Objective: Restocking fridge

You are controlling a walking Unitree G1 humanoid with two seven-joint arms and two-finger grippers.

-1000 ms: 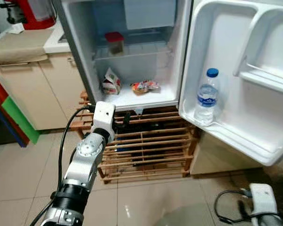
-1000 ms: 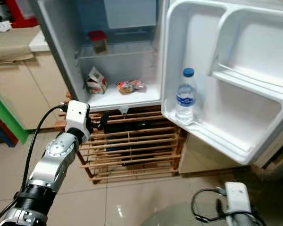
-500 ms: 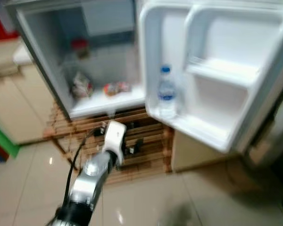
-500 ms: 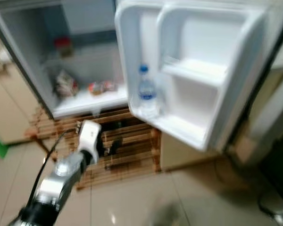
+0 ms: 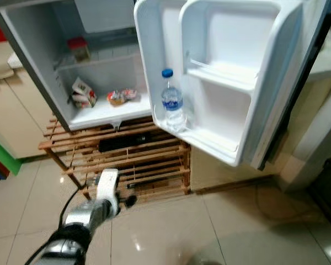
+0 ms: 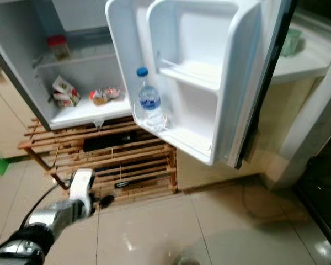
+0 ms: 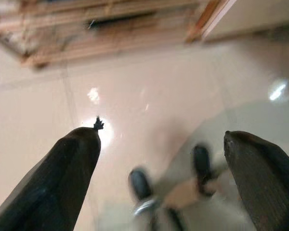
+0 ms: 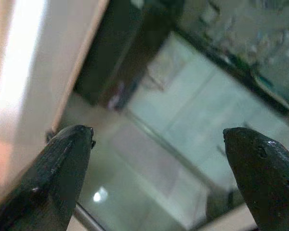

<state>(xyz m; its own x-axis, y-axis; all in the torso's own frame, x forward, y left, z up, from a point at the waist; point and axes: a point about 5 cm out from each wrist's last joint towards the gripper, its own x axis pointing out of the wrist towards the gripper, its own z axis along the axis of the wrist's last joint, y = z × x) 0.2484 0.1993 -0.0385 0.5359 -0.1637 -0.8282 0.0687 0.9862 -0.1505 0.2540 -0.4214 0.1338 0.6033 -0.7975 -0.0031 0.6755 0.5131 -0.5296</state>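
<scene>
The small fridge (image 5: 55,83) stands open on a wooden slatted rack (image 5: 127,160). A water bottle (image 5: 172,105) with a blue cap stands in the lower shelf of its open door (image 5: 220,72). Inside are a red-lidded jar (image 5: 78,48) on the upper shelf, and a carton (image 5: 84,93) and a small packet (image 5: 121,96) on the bottom. My left gripper (image 5: 128,201) hangs well above the floor tiles in front of the rack, open and empty (image 7: 162,137). My right gripper (image 8: 157,133) is open too, with nothing between its fingers.
A beige counter (image 6: 298,61) with a green cup (image 6: 289,41) stands right of the fridge door, with a dark opening (image 6: 325,199) beyond it. Beige cabinets (image 5: 11,110) are on the left. Glossy floor tiles (image 5: 220,221) stretch out before the rack.
The camera has swung right, so the fridge now sits further left in the picture. My left arm has dropped from rack height to lower down, still well above the floor.
</scene>
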